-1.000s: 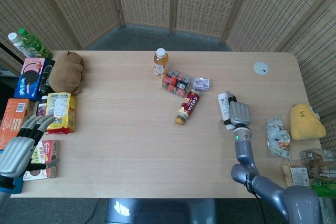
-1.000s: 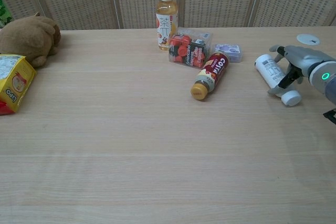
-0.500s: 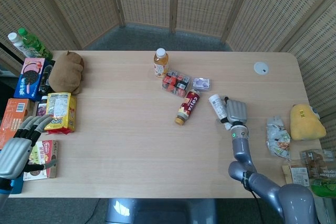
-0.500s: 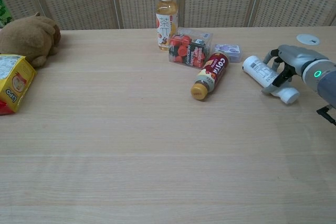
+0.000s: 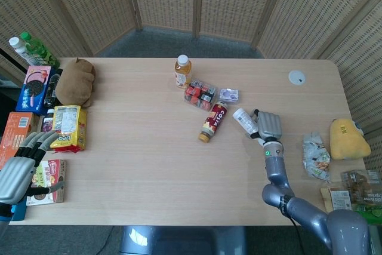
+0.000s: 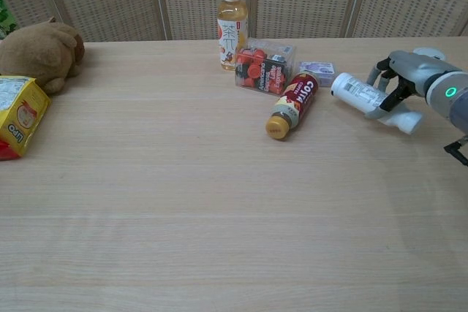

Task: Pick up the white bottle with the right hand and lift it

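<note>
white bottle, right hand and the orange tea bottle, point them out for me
white bottle point(image 6: 354, 93), chest view, on its labelled body left of the fingers.
right hand point(image 6: 406, 78), chest view, on the grey back of the hand over the bottle.
orange tea bottle point(image 6: 232, 32), chest view, on its label, standing upright.

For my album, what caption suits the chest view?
Right hand grips the white bottle beside the red-labelled bottle.

Right hand point(image 6: 409, 82) wrapped around the white bottle point(image 6: 358, 94), forearm angled in from lower right; left hand point(image 5: 21, 165) idle, fingers apart, far from the bottle.
</note>
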Controlling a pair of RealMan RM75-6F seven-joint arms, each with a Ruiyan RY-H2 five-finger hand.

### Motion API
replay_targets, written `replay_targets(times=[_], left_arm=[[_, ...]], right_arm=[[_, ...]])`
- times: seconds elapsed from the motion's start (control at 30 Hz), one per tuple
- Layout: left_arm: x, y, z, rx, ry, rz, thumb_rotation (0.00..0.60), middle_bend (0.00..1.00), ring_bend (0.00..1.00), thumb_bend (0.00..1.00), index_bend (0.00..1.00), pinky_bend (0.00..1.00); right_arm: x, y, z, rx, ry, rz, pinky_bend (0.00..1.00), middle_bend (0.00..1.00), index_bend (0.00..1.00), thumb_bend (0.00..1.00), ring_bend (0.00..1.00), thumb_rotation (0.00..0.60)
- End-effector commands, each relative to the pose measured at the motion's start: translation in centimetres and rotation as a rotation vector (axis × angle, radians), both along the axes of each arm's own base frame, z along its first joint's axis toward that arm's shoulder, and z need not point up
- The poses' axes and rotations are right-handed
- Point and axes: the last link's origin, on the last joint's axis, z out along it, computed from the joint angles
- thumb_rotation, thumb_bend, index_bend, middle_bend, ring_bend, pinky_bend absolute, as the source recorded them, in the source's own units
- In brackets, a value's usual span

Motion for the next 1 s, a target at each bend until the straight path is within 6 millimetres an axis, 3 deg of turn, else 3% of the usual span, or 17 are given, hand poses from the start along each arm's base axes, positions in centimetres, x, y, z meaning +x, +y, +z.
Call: replay_targets(times=[0.03, 0.43, 0.77, 1.0], left_arm=[[0.1, 0.0, 0.0, -0.001, 0.0, 0.0, 0.574, 0.0, 0.0, 0.07, 0.0, 0.0], [0.5, 0.0, -0.7, -0.016, -0.01, -0.009, 0.574, 0.0, 0.0, 0.07, 0.0, 0.0], [0.3, -0.5, -0.9, -0.009, -0.023, -0.004, 0.573, 0.0, 0.0, 0.07, 0.0, 0.0], [0.1, -0.7, -0.8, 0.002, -0.029, 0.0, 0.573, 0.0, 0.0, 0.07, 0.0, 0.0]], right_arm=[[0.3, 0.2, 1.8, -0.035, -0.008, 0.024, 1.0, 0.91, 0.56, 0.26, 1.0, 0.6], [5.1, -0.2, 8.3, -0.121, -0.184, 0.123, 1.0, 0.93, 0.57, 0.26, 1.0, 0.6], [9.7, -1.5, 14.0, -0.187, -0.209, 0.22, 1.0, 0.93, 0.57, 0.26, 1.0, 0.6], [11.7, -1.7, 16.0, -0.208, -0.21, 0.257, 1.0, 0.93, 0.57, 0.26, 1.0, 0.6]])
